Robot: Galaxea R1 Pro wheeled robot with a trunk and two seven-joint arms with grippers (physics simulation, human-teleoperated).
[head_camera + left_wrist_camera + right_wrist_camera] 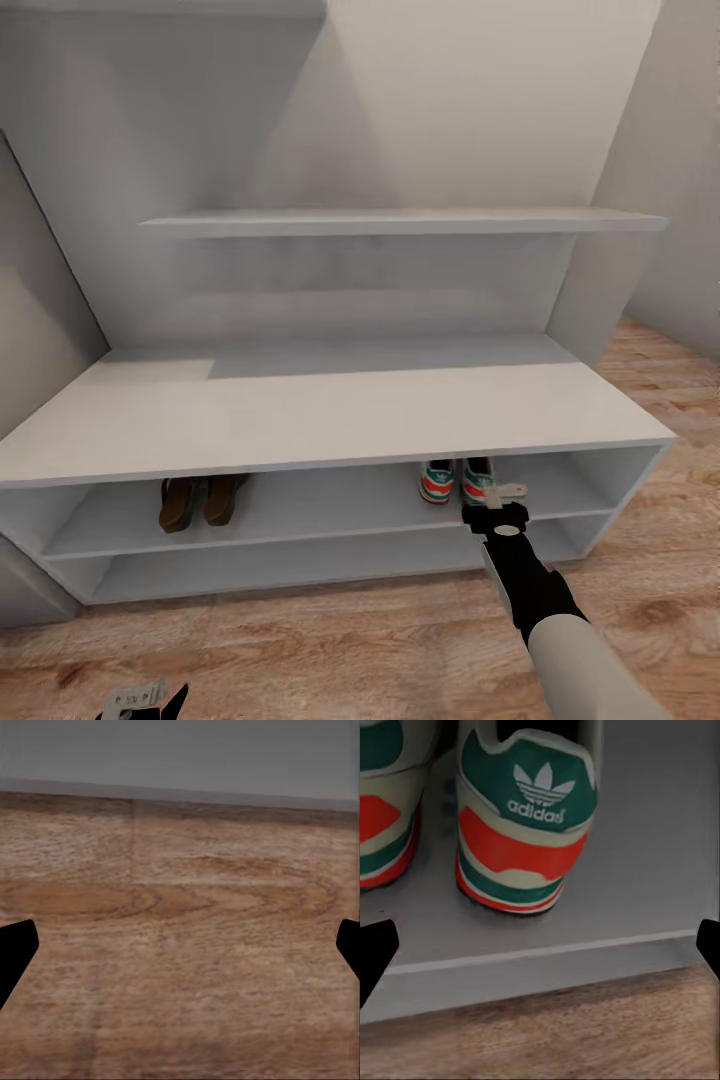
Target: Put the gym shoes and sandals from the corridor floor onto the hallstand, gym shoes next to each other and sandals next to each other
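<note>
Both gym shoes (437,482) (478,480) stand side by side, heels outward, on the upper open shelf of the hallstand (330,415), toward its right end. The right wrist view looks at the heel of one gym shoe (521,825) with its neighbour (386,802) beside it. My right gripper (492,498) (540,952) is open at the shelf's front edge, just behind that heel, holding nothing. The two sandals (200,500) sit together on the same shelf at the left. My left gripper (150,698) (180,949) hangs open over the corridor floor (180,907).
A thin grey floating wall shelf (400,222) hangs above the hallstand. The lower shelf (300,570) holds nothing. Wood-plank floor (330,650) runs along the front and around the right end. Walls close in at the left and far right.
</note>
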